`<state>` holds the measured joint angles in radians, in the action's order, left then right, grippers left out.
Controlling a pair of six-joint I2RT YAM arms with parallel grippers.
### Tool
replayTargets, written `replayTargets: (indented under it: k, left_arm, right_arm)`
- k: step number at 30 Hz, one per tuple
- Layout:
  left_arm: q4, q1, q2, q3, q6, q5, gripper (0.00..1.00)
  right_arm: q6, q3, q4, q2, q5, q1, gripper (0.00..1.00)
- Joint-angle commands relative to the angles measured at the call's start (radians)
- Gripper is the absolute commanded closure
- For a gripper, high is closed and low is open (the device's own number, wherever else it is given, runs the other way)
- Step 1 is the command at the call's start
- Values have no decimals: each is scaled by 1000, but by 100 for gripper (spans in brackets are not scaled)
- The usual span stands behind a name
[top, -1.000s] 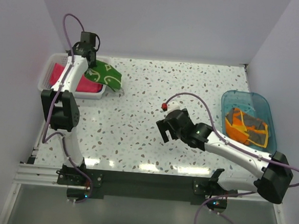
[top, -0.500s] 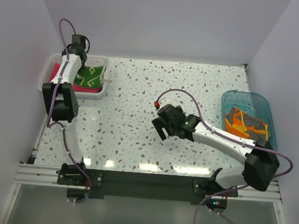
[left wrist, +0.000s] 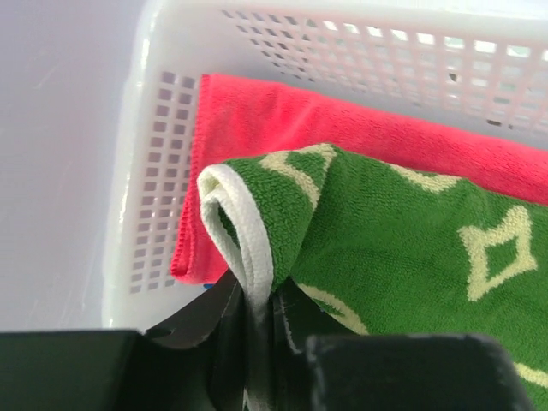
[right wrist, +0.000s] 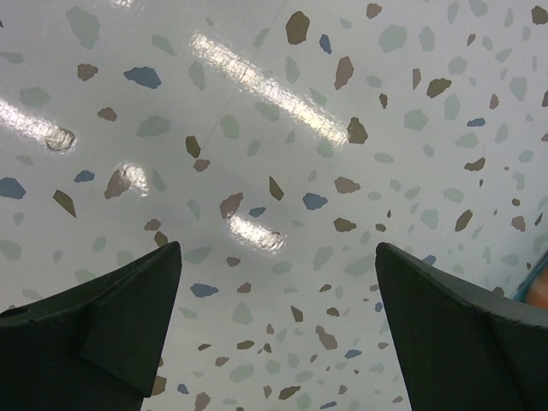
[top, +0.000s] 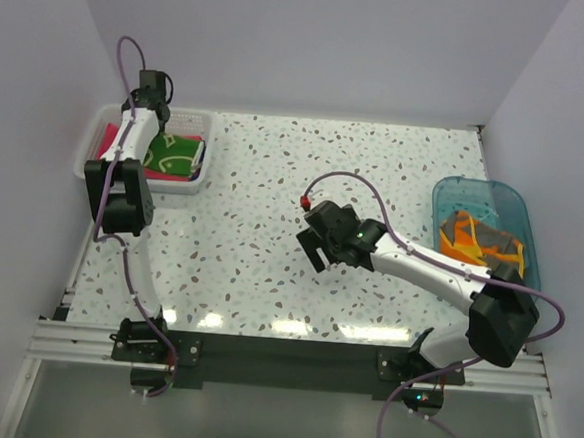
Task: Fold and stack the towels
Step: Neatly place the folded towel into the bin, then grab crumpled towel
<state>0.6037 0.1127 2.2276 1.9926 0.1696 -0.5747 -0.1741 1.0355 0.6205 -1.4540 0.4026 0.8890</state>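
Observation:
A green towel with a yellow pattern [top: 173, 154] [left wrist: 411, 231] lies on a pink towel [top: 108, 144] [left wrist: 342, 128] inside the white slotted basket [top: 205, 123] [left wrist: 163, 128] at the far left. My left gripper [top: 150, 127] [left wrist: 257, 301] hangs over the basket's left end, shut on the green towel's white hem. A dark grey towel with orange trim [top: 480, 247] lies crumpled in the clear blue tub [top: 475, 184] on the right. My right gripper [top: 316, 251] [right wrist: 276, 248] hovers open over bare table, holding nothing.
A sliver of blue cloth [top: 199, 156] shows at the green towel's right edge in the basket. The speckled tabletop [top: 275, 178] stretches between basket and tub. White walls close in the back and both sides.
The green towel, which hung over the basket's right rim, has been carried left and now lies inside on the pink one. My right arm has drifted slightly left, still open.

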Motion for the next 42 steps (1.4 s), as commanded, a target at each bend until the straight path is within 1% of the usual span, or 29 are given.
replayTargets:
  k: [1, 2, 3, 5, 6, 9, 11, 13, 14, 16, 17, 18, 19, 20, 21, 22, 23, 25, 26, 27, 28, 29, 30, 32, 33, 35, 36, 37, 42]
  left_arm:
    - [-59, 10, 4, 15, 8, -105, 79]
    - [-58, 10, 7, 15, 1, -109, 74]
    - [-58, 12, 9, 11, -4, -129, 61]
    - [-61, 12, 13, 8, -12, -155, 38]
    - [-59, 15, 15, 11, -16, -180, 24]
    - [-32, 18, 6, 26, -54, -192, 6]
    - [-9, 19, -23, 29, -97, -189, 0]
    - [17, 18, -55, 25, -140, -133, 0]
    - [25, 18, -100, 2, -198, -105, 0]
    - [10, 10, -161, -52, -243, -4, 0]
    - [-7, 1, -239, -136, -280, 37, 0]
    - [-28, -5, -284, -185, -295, 124, 0]
    - [-63, -14, -325, -234, -312, 163, 0]
    - [-82, -40, -409, -327, -326, 205, 0]
    - [-106, -59, -452, -378, -329, 249, 0]
    - [-148, -83, -532, -431, -335, 248, 0]
    - [-160, -149, -566, -518, -329, 243, 0]
    - [-162, -217, -647, -587, -344, 231, 0]
    - [-157, -278, -673, -650, -352, 242, 0]
    - [-159, -306, -701, -690, -360, 275, 0]
    - [-180, -332, -761, -731, -381, 289, 0]
    - [-191, -375, -792, -812, -386, 306, 0]
    - [-200, -390, -822, -851, -392, 349, 0]
    - [-213, -410, -904, -941, -413, 396, 0]
    - [-211, -416, -930, -966, -413, 453, 0]
    - [-212, -423, -1015, -1050, -421, 486, 0]
    - [-217, -424, -1046, -1084, -420, 530, 0]
    - [-238, -424, -1103, -1151, -421, 544, 0]
    - [-262, -426, -1252, -1293, -438, 604, 0]
  right_arm:
    - [-1, 24, 7, 9, 22, -12, 1]
    - [-1, 26, 8, 11, 27, -13, 1]
    - [-4, 24, 7, 12, 30, -15, 1]
    - [-8, 24, 8, 18, 38, -21, 1]
    - [-14, 26, 15, 20, 51, -22, 1]
    - [-33, 37, 28, 32, 99, -38, 1]
    - [-59, 50, 47, 40, 126, -64, 1]
    - [-74, 66, 54, 55, 171, -87, 1]
    - [-82, 72, 58, 63, 188, -120, 1]
    - [-123, 90, 71, 84, 269, -154, 1]
    - [-140, 98, 80, 90, 287, -203, 1]
    - [-149, 122, 90, 93, 300, -232, 1]
    - [-154, 132, 96, 99, 308, -264, 1]
    - [-172, 139, 102, 101, 308, -339, 1]
    - [-185, 149, 102, 101, 305, -378, 1]
    - [-198, 150, 104, 103, 301, -457, 1]
    - [-229, 150, 102, 103, 292, -497, 1]
    - [-261, 144, 99, 98, 288, -573, 1]
    - [-286, 138, 87, 98, 291, -643, 1]
    - [-292, 121, 75, 96, 294, -677, 1]
    - [-300, 115, 62, 95, 292, -747, 1]
    - [-310, 110, 41, 89, 285, -784, 1]
    - [-311, 100, 25, 83, 250, -821, 1]
    - [-323, 89, -13, 69, 231, -930, 1]
    - [-324, 78, -28, 63, 191, -962, 1]
    - [-352, 74, -62, 43, 154, -1042, 1]
    - [-364, 74, -67, 17, 134, -1065, 1]
    - [-378, 74, -68, 0, 101, -1097, 1]
    - [-432, 49, -117, -71, 50, -1168, 1]
